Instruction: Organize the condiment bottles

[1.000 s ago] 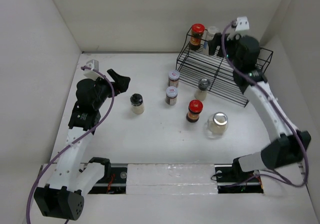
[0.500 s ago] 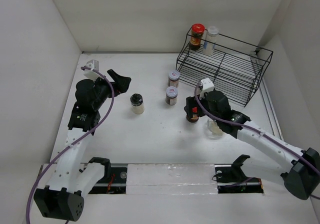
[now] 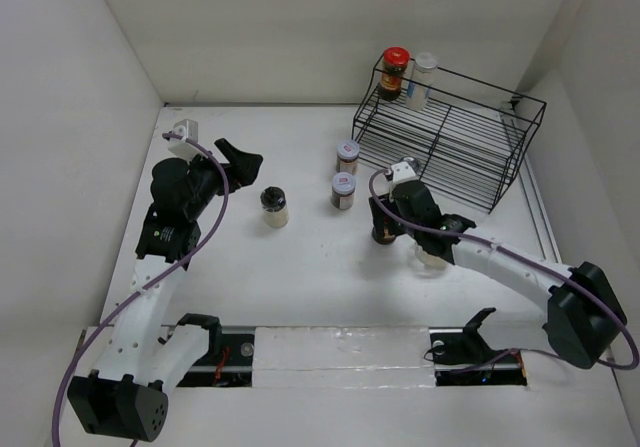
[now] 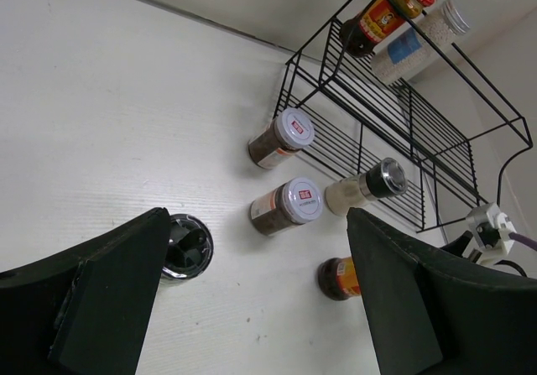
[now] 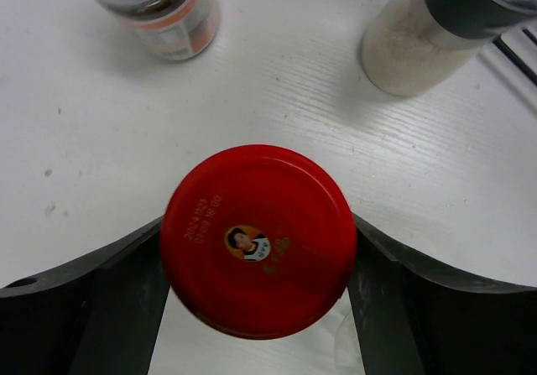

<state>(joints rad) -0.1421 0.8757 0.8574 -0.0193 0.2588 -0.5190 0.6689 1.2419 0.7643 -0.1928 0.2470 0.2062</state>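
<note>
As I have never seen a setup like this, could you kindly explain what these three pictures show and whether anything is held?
These are two robot arms, a left arm and a right arm, bolted to a table, each ending in a two-fingered pincer. The wide picture comes from a fixed camera overhead; the other two come from a camera on each wrist. On the table stand small spice jars: a black-lidded jar, two silver-lidded jars with brown contents, and a pale jar beside the right arm. A black wire rack carries a red-lidded jar and a white-capped jar on its top shelf. The left pincer hangs open and empty. The right pincer straddles a second red-lidded jar; whether it grips it, I cannot tell.
</note>
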